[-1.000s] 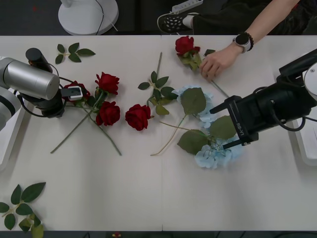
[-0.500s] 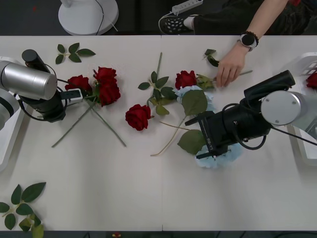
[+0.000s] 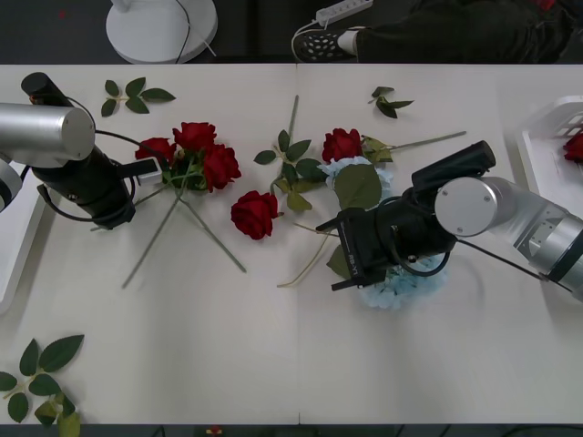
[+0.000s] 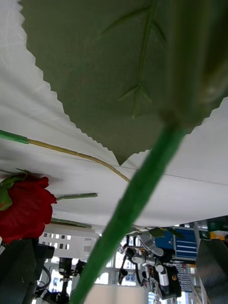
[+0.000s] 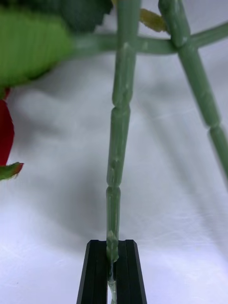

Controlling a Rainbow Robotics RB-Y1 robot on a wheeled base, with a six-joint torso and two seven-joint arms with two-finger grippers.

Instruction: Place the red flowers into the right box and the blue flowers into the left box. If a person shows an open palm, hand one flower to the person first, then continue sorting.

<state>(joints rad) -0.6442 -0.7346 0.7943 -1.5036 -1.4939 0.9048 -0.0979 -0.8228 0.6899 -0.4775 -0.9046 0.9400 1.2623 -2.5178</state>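
Red fabric roses (image 3: 196, 157) on thin green stems lie bunched near the desk's left edge, one stem (image 5: 117, 156) pinched by the left gripper (image 5: 112, 270), and crossing stems could drag neighbours along; right gripper (image 3: 339, 257), grip unclear, nuzzles pale-blue clusters (image 3: 396, 284).

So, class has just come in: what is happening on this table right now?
A two-armed robot is sorting artificial flowers on a white table. Its left gripper is shut on a red rose's stem beside a cluster of red roses. Its right gripper is low over the blue flowers near the middle. One red rose already lies in the right box.
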